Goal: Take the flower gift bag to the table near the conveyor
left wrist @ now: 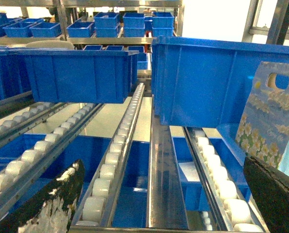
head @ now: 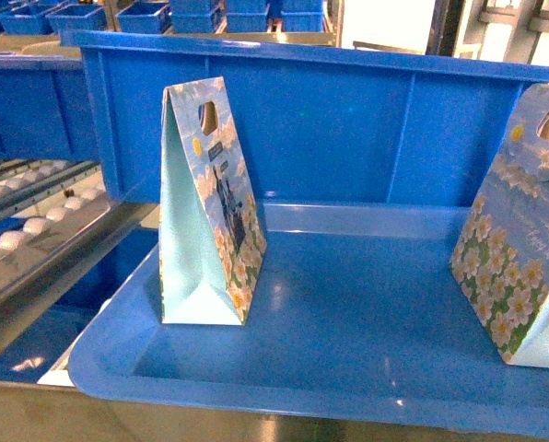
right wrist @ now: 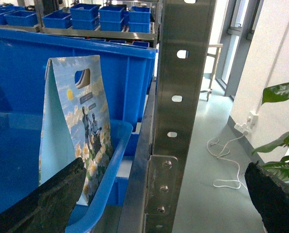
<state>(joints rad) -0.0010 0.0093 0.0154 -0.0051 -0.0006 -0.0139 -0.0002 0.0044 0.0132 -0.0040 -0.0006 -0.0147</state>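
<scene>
In the head view a flower gift bag (head: 210, 207), a stiff triangular paper shape with a pale plain side and a cut-out handle hole, stands upright in a glossy blue plastic tray (head: 348, 368), a second bag (head: 523, 239) is cut off at the right edge, and the conveyor (head: 35, 230) with its white rollers slopes at the left; neither gripper shows here. The left wrist view looks along steel roller tracks (left wrist: 120, 145) under blue bins (left wrist: 76, 73), with the left gripper (left wrist: 164, 204) spread wide, its dark scuffed fingers (left wrist: 47, 204) at the lower corners and a bag partly hidden behind the right one. The right wrist view shows a daisy bag (right wrist: 79, 131) standing in a blue tray beside a perforated steel post (right wrist: 176, 121), with the right gripper (right wrist: 164, 204) spread wide, holding nothing.
</scene>
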